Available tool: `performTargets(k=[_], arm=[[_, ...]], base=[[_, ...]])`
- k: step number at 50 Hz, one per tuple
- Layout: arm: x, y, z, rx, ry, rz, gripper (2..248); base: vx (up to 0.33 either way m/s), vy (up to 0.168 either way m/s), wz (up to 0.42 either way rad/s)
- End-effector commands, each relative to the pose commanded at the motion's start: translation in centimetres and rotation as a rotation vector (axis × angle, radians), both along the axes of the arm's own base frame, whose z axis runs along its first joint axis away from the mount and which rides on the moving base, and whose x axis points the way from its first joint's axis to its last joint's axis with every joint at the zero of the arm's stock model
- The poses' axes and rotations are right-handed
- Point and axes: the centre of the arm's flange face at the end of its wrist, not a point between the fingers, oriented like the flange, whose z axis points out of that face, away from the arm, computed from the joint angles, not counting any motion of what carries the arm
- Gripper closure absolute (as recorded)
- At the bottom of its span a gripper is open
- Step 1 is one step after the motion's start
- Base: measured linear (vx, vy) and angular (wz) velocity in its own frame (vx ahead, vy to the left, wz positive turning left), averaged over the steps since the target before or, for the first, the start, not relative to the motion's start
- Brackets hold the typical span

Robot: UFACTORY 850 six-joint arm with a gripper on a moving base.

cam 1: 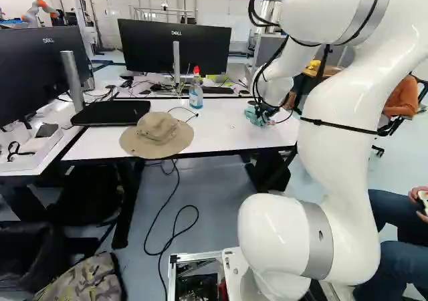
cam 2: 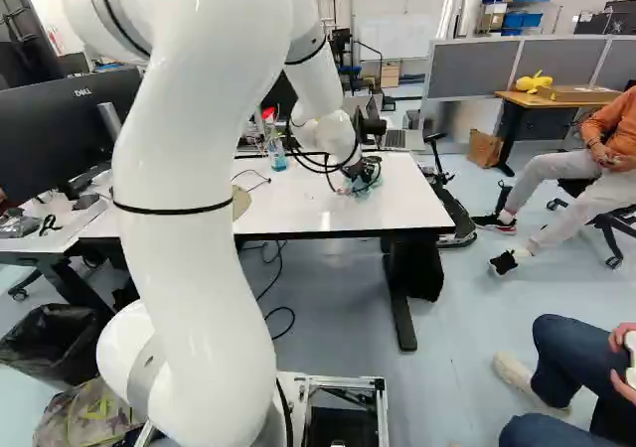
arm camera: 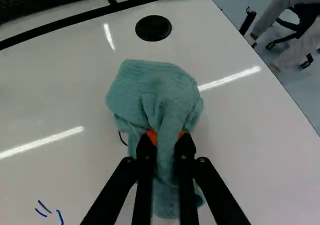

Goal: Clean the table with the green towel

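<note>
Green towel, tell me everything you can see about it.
The green towel is pale blue-green, with a soft, fine-ribbed look like woven cloth. It is bunched up: a rounded, creased mass spreads ahead of the claw, a thick fold runs between its two fingers, gripped from both sides, and more cloth hangs behind them. It appears to rest on the white table, with a round black disc farther ahead. Its underside is hidden.
</note>
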Motion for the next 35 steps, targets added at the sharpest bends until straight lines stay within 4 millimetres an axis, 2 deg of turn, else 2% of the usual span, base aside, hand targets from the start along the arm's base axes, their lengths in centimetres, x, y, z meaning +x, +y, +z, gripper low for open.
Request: performTargets(k=[18, 35], arm=[[3.3, 0.2, -0.2, -0.006, -0.019, 0.02, 199], [5.8, 1.9, -0.4, -0.01, -0.032, 0.058, 199]], base=[[0.0, 0.0, 0.0], [0.0, 0.0, 0.0]])
